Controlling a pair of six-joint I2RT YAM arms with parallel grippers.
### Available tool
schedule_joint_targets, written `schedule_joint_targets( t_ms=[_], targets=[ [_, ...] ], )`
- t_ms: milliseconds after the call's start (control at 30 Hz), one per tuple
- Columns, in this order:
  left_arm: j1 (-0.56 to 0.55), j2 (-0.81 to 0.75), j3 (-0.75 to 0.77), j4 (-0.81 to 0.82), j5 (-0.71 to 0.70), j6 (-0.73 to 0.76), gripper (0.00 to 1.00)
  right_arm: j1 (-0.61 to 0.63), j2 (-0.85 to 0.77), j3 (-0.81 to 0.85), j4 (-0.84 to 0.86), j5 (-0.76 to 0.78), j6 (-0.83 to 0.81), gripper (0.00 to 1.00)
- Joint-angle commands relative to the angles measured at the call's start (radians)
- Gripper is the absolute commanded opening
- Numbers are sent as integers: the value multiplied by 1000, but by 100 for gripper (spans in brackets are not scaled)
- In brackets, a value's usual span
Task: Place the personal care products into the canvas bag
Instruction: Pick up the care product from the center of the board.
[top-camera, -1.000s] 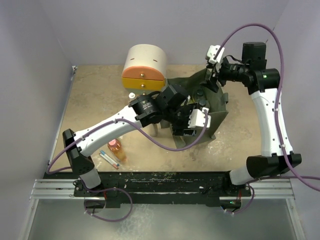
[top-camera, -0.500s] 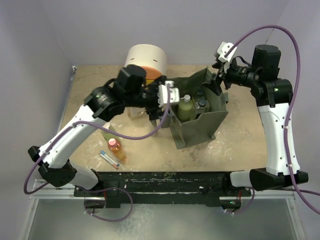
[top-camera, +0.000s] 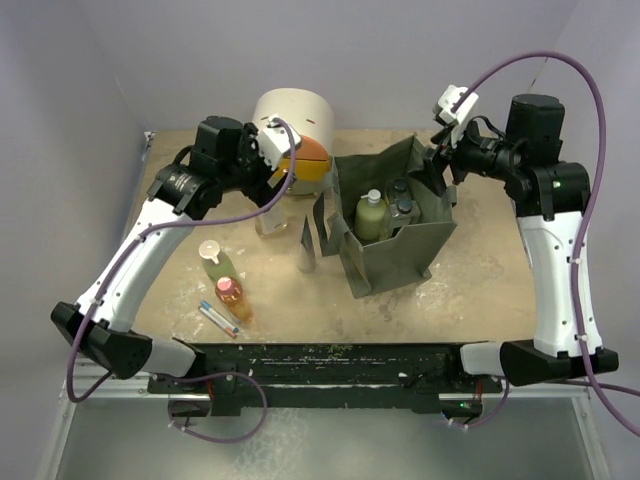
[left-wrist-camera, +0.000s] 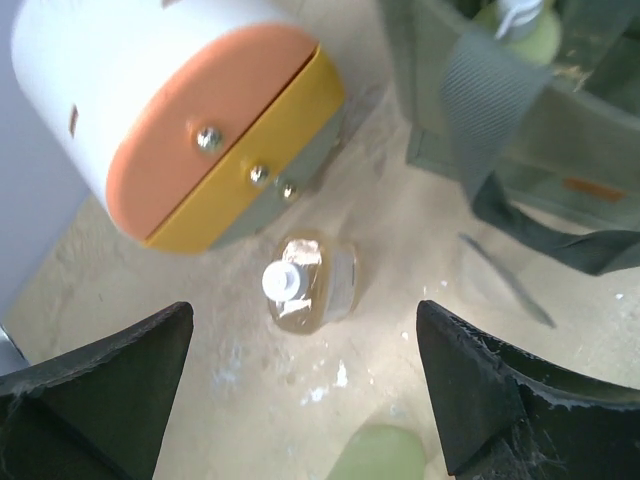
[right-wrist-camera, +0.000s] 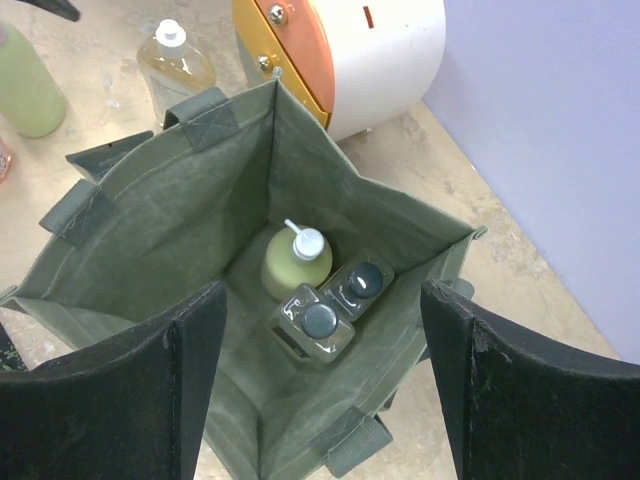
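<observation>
The olive-green canvas bag (top-camera: 425, 243) stands open at centre right. Inside it are a pale green white-pump bottle (right-wrist-camera: 296, 262) and two clear square black-capped bottles (right-wrist-camera: 320, 322), (right-wrist-camera: 361, 283). My right gripper (right-wrist-camera: 320, 390) is open and empty above the bag's mouth, near its far right rim (top-camera: 440, 168). My left gripper (left-wrist-camera: 300, 400) is open and empty, above a clear amber white-capped bottle (left-wrist-camera: 308, 284) that stands in front of the drawer unit. A green white-capped bottle (top-camera: 216, 263), an orange pink-capped bottle (top-camera: 232, 297) and a slim tube (top-camera: 218, 319) lie on the table at the left.
The round cream, orange and yellow drawer unit (top-camera: 300, 125) stands at the back, just left of the bag and partly under my left arm. A strap handle (left-wrist-camera: 478, 130) hangs off the bag's left side. Purple walls close in the table on three sides.
My left arm has pulled out of the bag and swung left and back to the drawer unit, empty. The pale green pump bottle now stands in the bag. The right arm shifted slightly.
</observation>
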Motion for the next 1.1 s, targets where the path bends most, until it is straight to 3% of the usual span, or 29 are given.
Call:
schedule_joint_targets(
  t_ms=[0,300,733,1067],
  targets=[
    [75,35,-39,12,-20,-69,96,-2,-56,23,2,-2,25,80],
    [168,147,-76,12,74,-50,97,-2,-96,-30,16,-16,25,82],
    [187,326,-87,37,90,24,96,-3,-96,-53,19,-36,25,83],
    [201,405,-94,67,122,66,79,-3,-102,-75,15,-42,19,84]
  ],
)
